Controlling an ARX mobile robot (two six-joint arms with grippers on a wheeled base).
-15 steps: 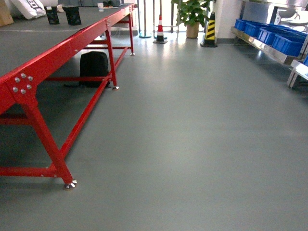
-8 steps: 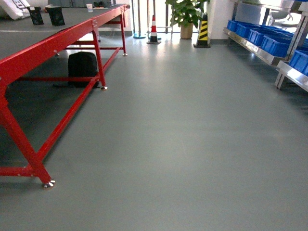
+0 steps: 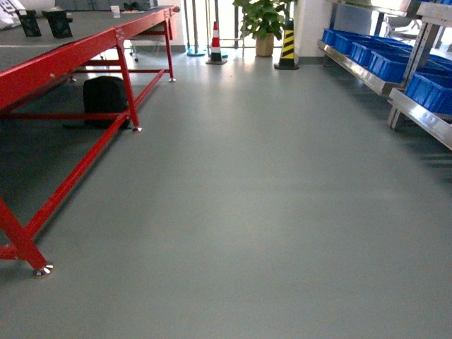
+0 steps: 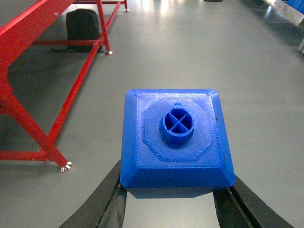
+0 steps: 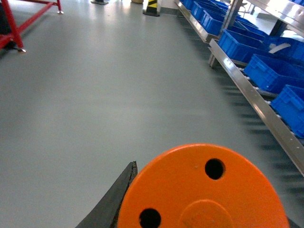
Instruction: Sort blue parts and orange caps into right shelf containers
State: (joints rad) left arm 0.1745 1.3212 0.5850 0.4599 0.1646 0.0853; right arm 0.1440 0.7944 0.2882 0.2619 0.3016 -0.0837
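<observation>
View swung right since before; L jaws grip blue part [image 4: 176, 142], R orange cap [image 5: 202, 190].

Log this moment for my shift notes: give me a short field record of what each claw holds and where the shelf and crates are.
left claw: shut on the blue part, stud facing up
right claw: shut on the orange cap, holed flat top showing
shelf: steel rack along the right side of the head view
crates: blue, open-top, in a row on the shelf
red table: on the left
</observation>
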